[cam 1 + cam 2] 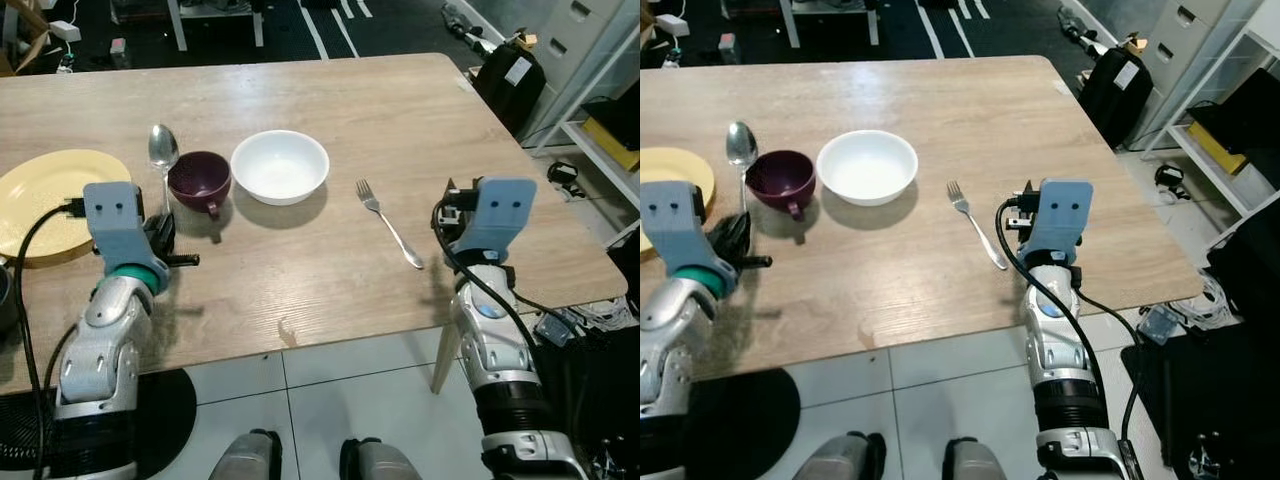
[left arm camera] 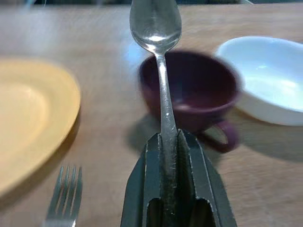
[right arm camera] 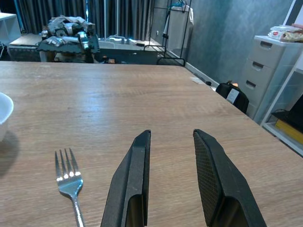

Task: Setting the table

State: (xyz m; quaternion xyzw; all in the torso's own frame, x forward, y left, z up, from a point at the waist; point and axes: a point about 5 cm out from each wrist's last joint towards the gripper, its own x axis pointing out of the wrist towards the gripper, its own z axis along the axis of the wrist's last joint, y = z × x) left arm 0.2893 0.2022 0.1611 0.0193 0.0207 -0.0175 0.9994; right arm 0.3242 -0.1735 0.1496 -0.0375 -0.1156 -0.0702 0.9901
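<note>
Gripping a spoon by the handle, the left gripper has both fingers pressed tight on the metal; the handle's lower end is hidden between them. In the head views the left arm's blue wrist block covers most of that gripper, so only the dark fingertips and the spoon shaft show. Spoon bowl points away from the robot, sitting between the yellow plate and the purple cup, just beside the cup. The plate is cut off at the left edge of the head views. A 2nd fork shows near the left gripper in the left wrist view, only its tines and neck visible, blurred, just beside the plate rim. The cup in that view is out of focus too.

Left forearm lies low over the near edge of the wooden table, angled forward. Right forearm reaches forward nearly level at the table's near right edge, its gripper with fingers spread apart and nothing between them, hovering over bare wood. In the head views its fingers are hidden behind the wrist block.

White bowl sits just right of the cup. A fork lies right of the bowl, tines away from the robot, left of the right gripper and apart from it.
</note>
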